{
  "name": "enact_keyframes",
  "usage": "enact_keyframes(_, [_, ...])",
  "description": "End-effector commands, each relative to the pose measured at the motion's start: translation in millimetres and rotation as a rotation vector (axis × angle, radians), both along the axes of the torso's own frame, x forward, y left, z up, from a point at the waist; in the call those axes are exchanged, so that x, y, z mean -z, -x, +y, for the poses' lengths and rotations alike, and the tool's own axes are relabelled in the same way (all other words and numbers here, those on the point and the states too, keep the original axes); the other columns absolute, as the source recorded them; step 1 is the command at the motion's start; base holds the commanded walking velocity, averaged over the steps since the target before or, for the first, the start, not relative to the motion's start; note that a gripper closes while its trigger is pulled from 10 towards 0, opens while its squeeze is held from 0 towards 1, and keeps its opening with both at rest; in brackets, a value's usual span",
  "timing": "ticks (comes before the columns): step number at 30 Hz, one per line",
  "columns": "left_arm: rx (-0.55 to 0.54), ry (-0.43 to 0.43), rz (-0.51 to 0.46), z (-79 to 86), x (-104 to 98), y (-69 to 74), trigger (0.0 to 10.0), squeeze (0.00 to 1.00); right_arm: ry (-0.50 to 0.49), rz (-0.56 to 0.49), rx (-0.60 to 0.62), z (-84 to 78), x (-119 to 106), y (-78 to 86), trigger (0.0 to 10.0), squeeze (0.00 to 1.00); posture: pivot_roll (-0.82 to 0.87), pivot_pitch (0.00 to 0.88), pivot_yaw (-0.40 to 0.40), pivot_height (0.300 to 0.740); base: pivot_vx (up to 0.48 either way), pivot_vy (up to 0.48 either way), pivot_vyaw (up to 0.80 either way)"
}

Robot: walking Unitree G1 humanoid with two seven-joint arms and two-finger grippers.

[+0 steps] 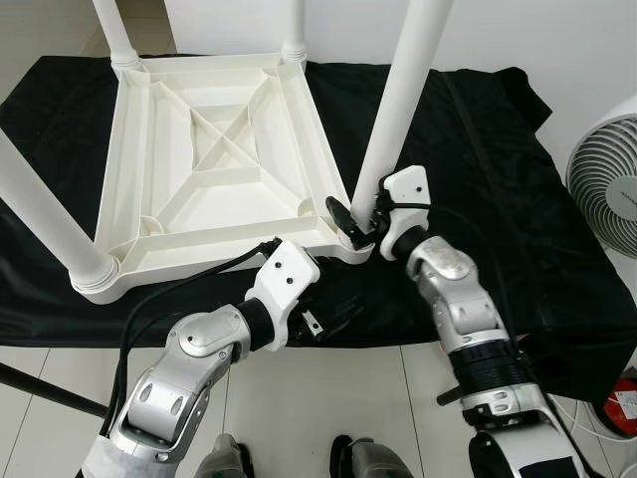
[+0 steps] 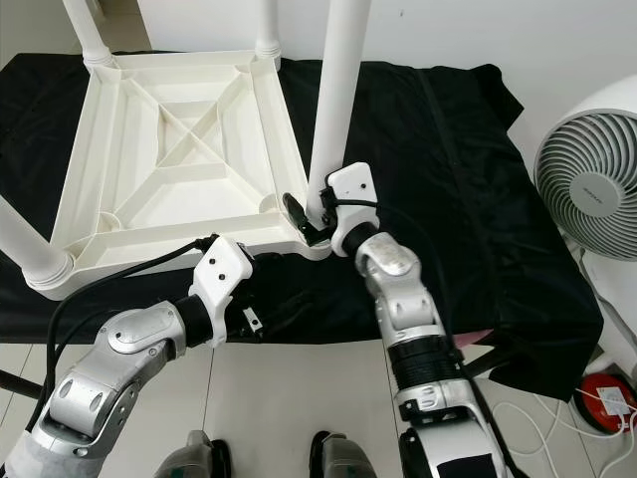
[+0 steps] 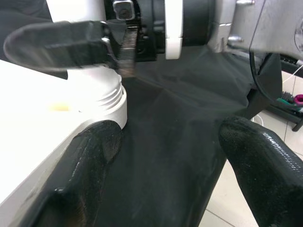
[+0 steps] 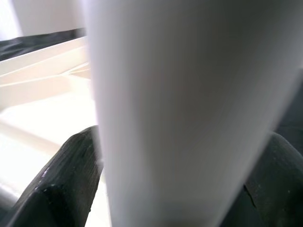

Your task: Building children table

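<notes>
Right pincer [image 1: 360, 224] clenches the white table leg [image 1: 403, 100] just above its corner socket on the upturned tabletop [image 1: 209, 164]; left pincer [image 3: 165, 156], released, waits just beside that corner.

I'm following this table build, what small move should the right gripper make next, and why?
Probably twist the leg further into its corner socket. The right gripper is clamped around the leg's base on the upturned tabletop, with the left gripper open beside that corner.

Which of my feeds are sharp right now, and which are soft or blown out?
Both eye views: sharp and evenly lit. Right wrist view: the table leg between the right gripper fingers is too close, a blurred pale column. Left wrist view: right gripper finger soft, tabletop overexposed.
</notes>
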State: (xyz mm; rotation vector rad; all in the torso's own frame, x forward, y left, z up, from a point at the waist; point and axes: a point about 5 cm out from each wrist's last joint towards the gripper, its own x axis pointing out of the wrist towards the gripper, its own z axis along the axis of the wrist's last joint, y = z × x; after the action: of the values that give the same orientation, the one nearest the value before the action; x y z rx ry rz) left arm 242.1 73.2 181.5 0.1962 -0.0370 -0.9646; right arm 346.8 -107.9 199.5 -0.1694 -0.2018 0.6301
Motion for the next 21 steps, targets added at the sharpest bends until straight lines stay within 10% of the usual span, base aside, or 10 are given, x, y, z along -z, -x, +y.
enact_keyframes(1, [-0.026, 0.002, -0.002, -0.6, 2, 1.5, 10.0, 0.0, 0.022, 0.019, -0.07, -0.7, 5, -1.0, 10.0, 0.0, -0.02, 0.102, -0.02, 0.74, 0.0, 0.0, 0.0])
enact_keyframes(5, [-0.02, 0.001, -0.004, -1.7, 2, 0.9, 10.0, 0.0, 0.069, 0.045, -0.14, -4.8, 11, -4.5, 9.9, 0.0, -0.02, 0.086, -0.021, 0.74, 0.0, 0.0, 0.0])
enact_keyframes(6, [-0.019, 0.001, -0.004, -1.9, 2, 1.0, 10.0, 0.0, 0.074, 0.061, -0.161, -5.9, 13, -5.2, 4.8, 0.0, -0.02, 0.086, -0.021, 0.74, 0.0, 0.0, 0.0])
enact_keyframes(11, [-0.018, 0.002, -0.005, -2.4, 2, 1.1, 10.0, 0.0, 0.1, 0.08, -0.197, -7.9, 19, -5.8, 3.6, 0.0, -0.01, 0.08, -0.023, 0.74, 0.0, 0.0, 0.0])
enact_keyframes(16, [-0.023, 0.003, -0.005, -1.8, 2, 1.5, 10.0, 0.0, 0.116, 0.111, -0.218, -10.7, 26, -7.1, 4.0, 0.0, -0.01, 0.088, -0.022, 0.74, 0.0, 0.0, 0.0])
enact_keyframes(17, [-0.026, 0.005, -0.004, -1.7, 2, 1.8, 10.0, 0.0, 0.119, 0.124, -0.216, -12.5, 29, -8.0, 10.0, 0.0, -0.01, 0.091, -0.024, 0.74, 0.0, 0.0, 0.0])
enact_keyframes(21, [-0.028, 0.006, -0.003, -1.7, 2, 2.3, 10.0, 0.0, 0.113, 0.135, -0.206, -14.4, 31, -9.0, 10.0, 0.0, -0.01, 0.094, -0.023, 0.74, 0.0, 0.0, 0.0])
